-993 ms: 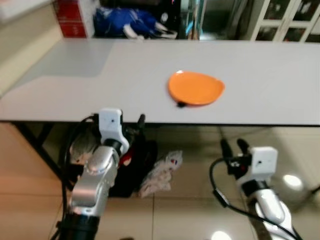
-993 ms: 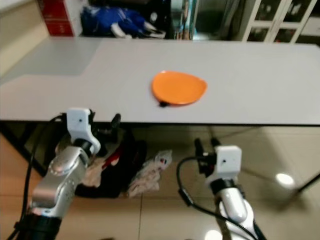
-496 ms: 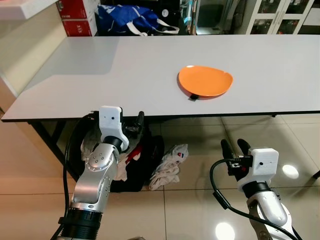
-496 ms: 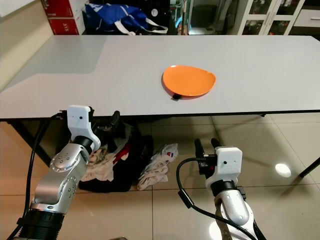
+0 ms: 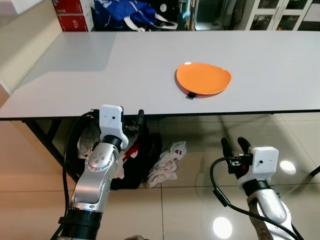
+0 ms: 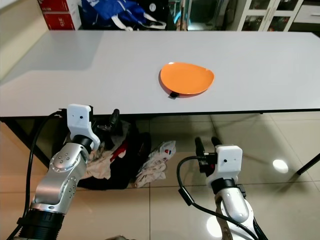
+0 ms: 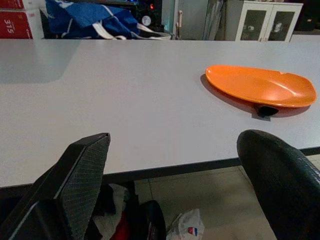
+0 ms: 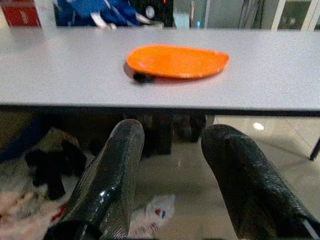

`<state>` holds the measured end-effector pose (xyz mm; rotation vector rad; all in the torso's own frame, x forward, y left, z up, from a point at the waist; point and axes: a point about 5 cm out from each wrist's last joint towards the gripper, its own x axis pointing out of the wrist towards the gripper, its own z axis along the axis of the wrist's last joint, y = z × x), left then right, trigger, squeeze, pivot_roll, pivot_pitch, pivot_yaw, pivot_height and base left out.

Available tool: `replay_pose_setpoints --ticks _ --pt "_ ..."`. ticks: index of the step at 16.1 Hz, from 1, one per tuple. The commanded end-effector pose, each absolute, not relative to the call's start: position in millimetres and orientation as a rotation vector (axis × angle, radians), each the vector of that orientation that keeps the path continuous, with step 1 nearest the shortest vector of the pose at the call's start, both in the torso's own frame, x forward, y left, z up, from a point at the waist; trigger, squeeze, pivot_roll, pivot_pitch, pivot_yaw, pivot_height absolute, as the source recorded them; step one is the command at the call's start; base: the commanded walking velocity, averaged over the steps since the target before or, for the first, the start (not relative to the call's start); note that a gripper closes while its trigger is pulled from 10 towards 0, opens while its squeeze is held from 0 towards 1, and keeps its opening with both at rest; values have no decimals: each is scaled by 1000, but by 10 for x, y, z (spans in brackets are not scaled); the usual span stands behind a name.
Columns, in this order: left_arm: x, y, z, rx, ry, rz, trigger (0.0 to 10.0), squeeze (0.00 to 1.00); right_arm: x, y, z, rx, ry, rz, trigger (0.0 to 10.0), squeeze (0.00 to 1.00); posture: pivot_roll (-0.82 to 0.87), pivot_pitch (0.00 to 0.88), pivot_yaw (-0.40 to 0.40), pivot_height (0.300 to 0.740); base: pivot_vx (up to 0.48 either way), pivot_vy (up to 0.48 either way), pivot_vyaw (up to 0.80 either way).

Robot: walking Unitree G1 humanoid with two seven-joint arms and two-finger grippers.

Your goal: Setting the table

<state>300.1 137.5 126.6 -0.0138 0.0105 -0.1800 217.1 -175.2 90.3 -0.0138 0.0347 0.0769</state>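
Note:
An orange plate point(image 5: 203, 79) lies on the grey table point(image 5: 100, 75), right of its middle and near the front edge, with a small black piece point(image 5: 191, 94) at its near rim. My left gripper point(image 5: 136, 120) is held just above the level of the table's front edge, left of the plate, its fingers point(image 7: 85, 170) open and wide apart with nothing between them. My right gripper point(image 5: 234, 146) hovers lower, over the floor in front of the table and slightly right of the plate. It is open too, and its fingers point(image 8: 117, 165) point toward the plate point(image 8: 175, 61).
A blue bag point(image 5: 125, 10) and red boxes point(image 5: 72, 12) stand beyond the table's far edge, white cabinets point(image 5: 280, 12) at the back right. Under the table lie a black bag with clothes point(image 5: 135, 155) and a white plastic bag point(image 5: 167, 162). A beige wall runs along the left.
The whole picture has shifted a little and cleared of blur, so the camera moved. The plate keeps its place on the table, but both grippers have moved along with the camera.

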Motion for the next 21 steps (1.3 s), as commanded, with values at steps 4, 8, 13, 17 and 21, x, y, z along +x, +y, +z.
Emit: replay_pose_setpoints --ticks 4,8,13,17,21 --pt "3003 1374 1244 -32 26 -175 10000 0 2185 -1812 847 -22 35 69 10000 0 -79 0 24 740 0 480 0" --pt "3019 1371 1216 -53 49 -168 10000 0 2173 -1805 818 -20 36 70 10000 0 -89 0 28 740 0 480 0" --pt "3035 1382 1200 -65 61 -155 10000 0 2161 -1769 865 -16 25 65 10000 0 -94 0 31 740 0 480 0" --pt "3050 1410 1187 -56 71 -128 10000 0 2159 -1754 914 -10 17 61 10000 0 -88 2 31 740 0 480 0" --pt "3058 1449 1176 -59 76 -101 10000 0 2150 -1744 935 -9 23 60 10000 0 -88 5 29 740 0 480 0"
